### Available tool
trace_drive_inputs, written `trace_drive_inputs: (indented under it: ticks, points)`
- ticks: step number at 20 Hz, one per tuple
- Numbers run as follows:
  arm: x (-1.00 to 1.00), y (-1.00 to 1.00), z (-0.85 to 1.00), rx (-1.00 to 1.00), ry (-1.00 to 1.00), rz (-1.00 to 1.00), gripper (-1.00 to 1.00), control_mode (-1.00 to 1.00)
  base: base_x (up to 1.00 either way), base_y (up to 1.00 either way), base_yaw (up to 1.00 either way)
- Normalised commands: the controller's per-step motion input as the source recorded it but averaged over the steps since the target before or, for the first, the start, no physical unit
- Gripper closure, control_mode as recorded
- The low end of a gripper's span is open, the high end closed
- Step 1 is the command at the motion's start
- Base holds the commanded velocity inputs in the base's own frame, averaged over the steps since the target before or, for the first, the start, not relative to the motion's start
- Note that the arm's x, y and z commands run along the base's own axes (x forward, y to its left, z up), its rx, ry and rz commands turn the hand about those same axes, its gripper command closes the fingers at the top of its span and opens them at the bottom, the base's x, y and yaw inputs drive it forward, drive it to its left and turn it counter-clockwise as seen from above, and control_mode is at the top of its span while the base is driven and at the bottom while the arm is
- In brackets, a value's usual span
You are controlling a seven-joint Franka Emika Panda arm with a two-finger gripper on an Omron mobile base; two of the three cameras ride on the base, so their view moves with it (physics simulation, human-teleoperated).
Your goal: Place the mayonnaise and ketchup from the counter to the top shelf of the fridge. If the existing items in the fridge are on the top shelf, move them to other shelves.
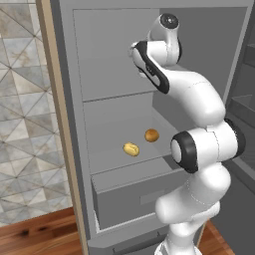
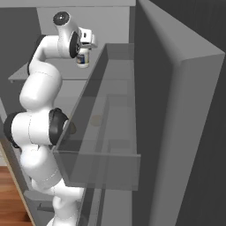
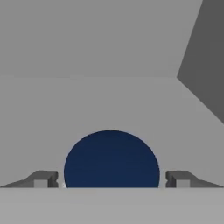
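Left base view: the arm reaches into the fridge (image 1: 69, 149); the existing items (image 1: 131, 149) lie on a lower shelf.

Right base view: the mayonnaise (image 2: 82, 59) hangs under the gripper (image 2: 84, 55) at the top shelf (image 2: 39, 73).

Hand view: jaws stand apart beside its blue lid, contact unclear. Probably rigid, smooth, slippery; grip the body below the lid.

A wall of pale grey-beige tiles with a diagonal geometric pattern (image 1: 20, 109) stands left of the tan door edge, above a reddish-brown wood-plank floor (image 1: 40, 236).
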Motion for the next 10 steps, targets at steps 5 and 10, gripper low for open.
trace_drive_inputs:
  ticks: [5,10]
  points:
    - [-0.27,0.0,0.0,0.0,-0.21,0.0,-1.0,-1.0,0.0,0.0,0.0]
    - [-1.0,0.0,-0.03,0.0,-0.39,0.0,-1.0,-1.0,0.0,0.0,0.0]
